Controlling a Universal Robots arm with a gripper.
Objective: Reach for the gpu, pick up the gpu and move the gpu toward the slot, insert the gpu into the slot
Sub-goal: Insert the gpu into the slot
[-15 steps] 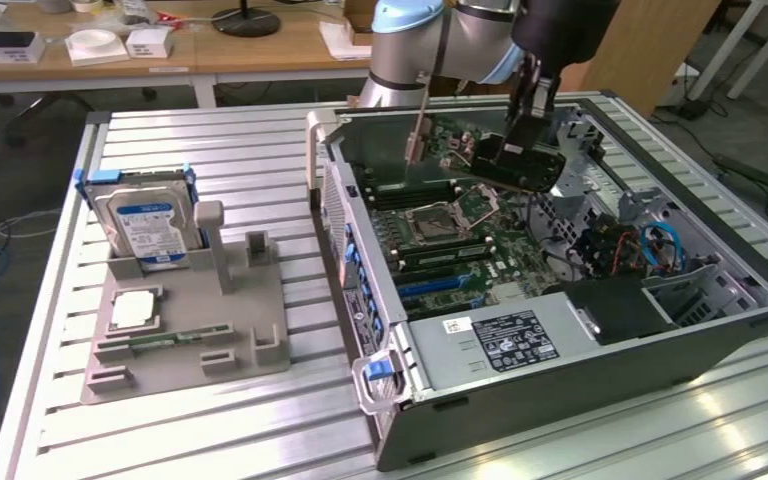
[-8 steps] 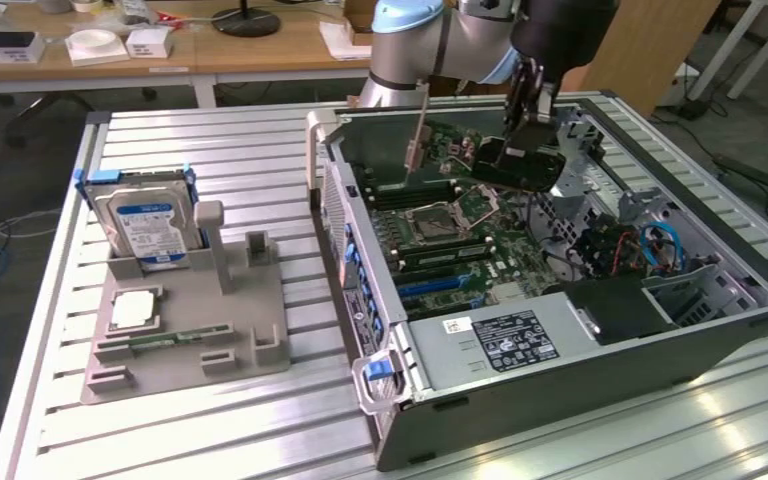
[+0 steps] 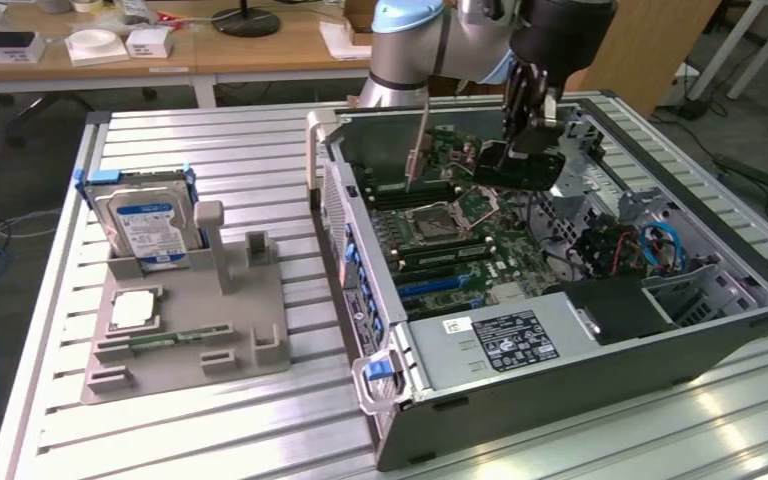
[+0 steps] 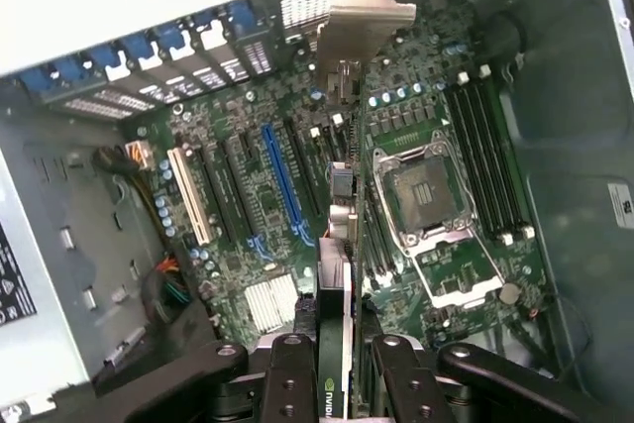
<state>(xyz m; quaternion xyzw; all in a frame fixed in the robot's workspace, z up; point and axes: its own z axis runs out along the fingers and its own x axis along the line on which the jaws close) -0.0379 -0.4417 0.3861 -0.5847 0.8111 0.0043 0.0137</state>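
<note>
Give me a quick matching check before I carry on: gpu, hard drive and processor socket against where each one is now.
Things: 1 gpu; 2 hard drive; 3 processor socket.
Places: A upright in the grey holder outside the case; B on the motherboard beside the memory slots; C clamped in the gripper above the motherboard.
Pairs: 1-C, 2-A, 3-B.

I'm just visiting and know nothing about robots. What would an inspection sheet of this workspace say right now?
Surface: slatted metal table, with an open computer case on it.
Job's things: gpu held above the motherboard, not yet in the blue slot.
Clutter: hard drive, processor and memory stick on a grey fixture.
Grippers: gripper shut on the gpu.
Cables: blue cables inside the case.
Surroundings: wooden desks behind the table.
</note>
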